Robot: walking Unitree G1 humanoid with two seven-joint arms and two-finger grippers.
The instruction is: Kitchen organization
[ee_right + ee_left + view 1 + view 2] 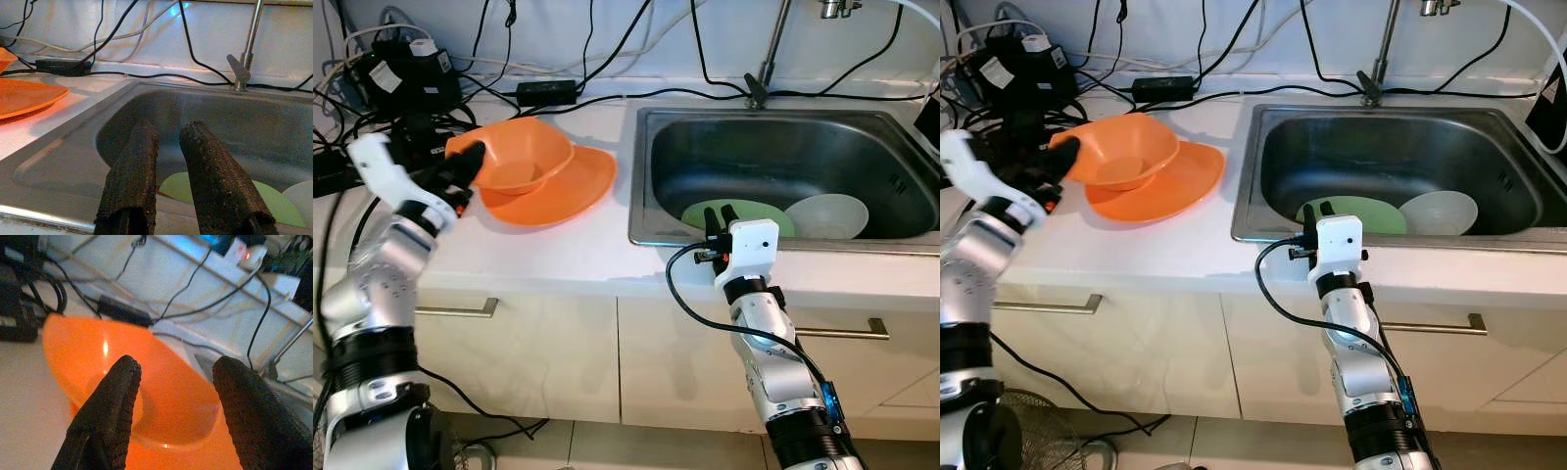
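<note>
An orange bowl (524,157) rests on an orange plate (573,194) on the white counter, left of the sink (783,147). My left gripper (465,171) is at the bowl's left rim. Its fingers stand open in the left wrist view, with the bowl (161,387) just beyond them and nothing between them. My right gripper (721,213) points forward at the sink's front edge. Only a narrow gap separates its fingers (139,161), and they hold nothing. Behind it in the sink lie a green plate (764,213) and a white bowl (827,215).
Black cables and power adapters (401,69) crowd the counter's back left corner. A faucet (769,49) rises behind the sink. Cabinet doors with bar handles (455,310) are below the counter's front edge.
</note>
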